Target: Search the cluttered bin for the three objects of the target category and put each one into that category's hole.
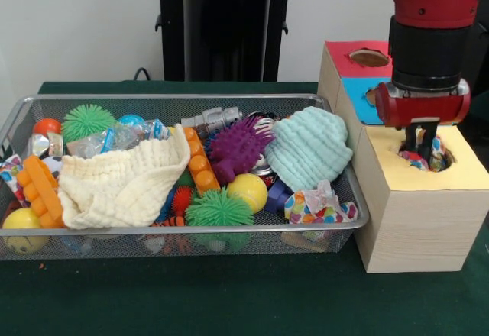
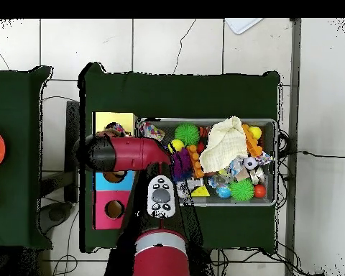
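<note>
The silver wire-mesh bin (image 1: 176, 99) fills the table's left and middle, and it also shows in the overhead view (image 2: 275, 162). One dotted white cloth piece (image 1: 321, 208) lies in the bin's near right corner, seen from above (image 2: 152, 131) next to the boxes. My gripper (image 1: 421, 143) hangs over the hole (image 1: 447, 162) in the yellow box top (image 1: 462, 174). It is shut on a second dotted cloth piece (image 1: 437, 151), held at the hole's mouth, which also shows from above (image 2: 116, 129). A third piece lies at the bin's left end.
The blue-topped box (image 1: 359, 92) and the red-topped box (image 1: 344, 57) stand behind the yellow one. The bin holds a cream knit cloth (image 1: 126, 183), a mint knit cloth (image 1: 309, 149), a purple spiky ball (image 1: 237, 149), green spiky balls, orange bricks and a yellow ball (image 1: 247, 191).
</note>
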